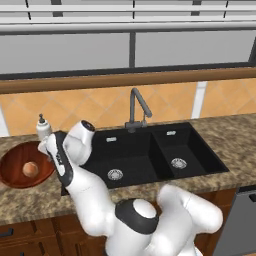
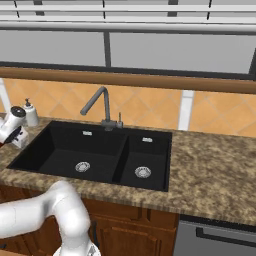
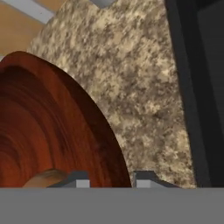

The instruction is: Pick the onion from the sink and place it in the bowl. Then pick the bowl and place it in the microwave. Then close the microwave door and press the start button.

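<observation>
Counter [image 1: 220, 135]: speckled brown stone. In the hand view a broad bare strip of it lies to the claw's right, up to the sink's black edge.

Sink [image 1: 150, 150]: black, two basins, just right of the claw across that strip. Faucet [image 1: 137, 107] stands behind the divider.

Arm: rises from the base, bends left over the sink's front left corner, and the hand tips down over the bowl's right rim.

Bowl [image 1: 20, 167]: reddish-brown wood, on the counter directly under the claw. Its rim arcs from upper left to the gap between the fingertips; the inside falls left of the claw, bare counter right.

Soap bottle [image 1: 43, 127]: behind the bowl, just beyond the hand.

Claw [image 3: 107, 180]: jaws open, one fingertip [image 3: 78, 179] inside the rim, the other outside, not yet gripping the bowl's edge.

Onion [image 1: 30, 169]: in the bowl, left of the claw; a tan sliver shows beside the inner fingertip.
</observation>
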You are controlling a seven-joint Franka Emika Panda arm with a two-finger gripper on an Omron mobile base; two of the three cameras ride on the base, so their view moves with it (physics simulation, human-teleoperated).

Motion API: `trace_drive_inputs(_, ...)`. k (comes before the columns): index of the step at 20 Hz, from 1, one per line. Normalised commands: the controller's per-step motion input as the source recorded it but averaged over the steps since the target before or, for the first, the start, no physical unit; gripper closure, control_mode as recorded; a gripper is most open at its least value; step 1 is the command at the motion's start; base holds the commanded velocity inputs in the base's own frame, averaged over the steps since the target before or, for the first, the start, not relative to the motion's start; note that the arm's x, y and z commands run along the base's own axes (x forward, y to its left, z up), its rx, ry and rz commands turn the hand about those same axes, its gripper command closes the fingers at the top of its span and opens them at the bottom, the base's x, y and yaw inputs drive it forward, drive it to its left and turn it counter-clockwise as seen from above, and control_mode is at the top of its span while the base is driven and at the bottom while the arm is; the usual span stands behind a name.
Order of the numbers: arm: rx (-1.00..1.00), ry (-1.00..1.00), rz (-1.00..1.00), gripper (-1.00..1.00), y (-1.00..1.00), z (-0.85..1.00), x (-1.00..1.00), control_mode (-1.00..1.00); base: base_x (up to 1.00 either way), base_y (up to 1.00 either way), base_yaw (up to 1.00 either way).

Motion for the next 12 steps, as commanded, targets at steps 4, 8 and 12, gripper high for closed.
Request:
trace_drive_inputs(4,0.07,-0.1,-0.12,1.0,-0.46,0.9,-0.73,-1.0,0.0,0.0,0.0)
trace_drive_inputs(8,0.14,-0.02,-0.14,1.0,-0.55,0.62,-0.44,-1.0,0.0,0.0,0.0)
trace_drive_inputs(12,0.17,0.0,-0.15,1.0,-0.71,0.42,-0.25,-1.0,0.0,0.0,0.0)
